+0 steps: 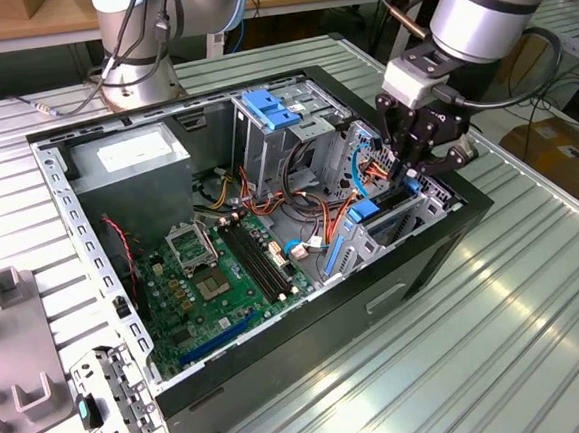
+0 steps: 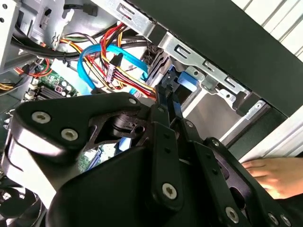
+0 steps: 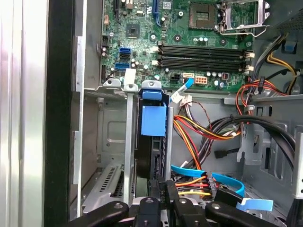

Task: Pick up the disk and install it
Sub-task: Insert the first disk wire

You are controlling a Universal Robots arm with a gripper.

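The disk (image 3: 154, 120) stands on edge in a slot of the metal drive cage (image 1: 425, 211) at the end of the open computer case on the exterior view's right. Its blue side rail faces out and its dark body (image 3: 142, 156) sits between the cage walls. My gripper (image 1: 403, 172) reaches down into the cage from above. In both wrist views its black fingers (image 2: 166, 97) are drawn close together on the disk's near end, beside the blue rail (image 2: 184, 80). The deeper part of the disk is hidden by the cage.
The green motherboard (image 1: 224, 272) fills the case floor, with red, orange and blue cables (image 2: 113, 61) bundled beside the cage. A grey power supply box (image 1: 130, 159) and a blue latch (image 1: 266, 108) sit at the back. A person's hand (image 2: 274, 172) rests outside the case. A loose bracket (image 1: 108, 401) lies on the table.
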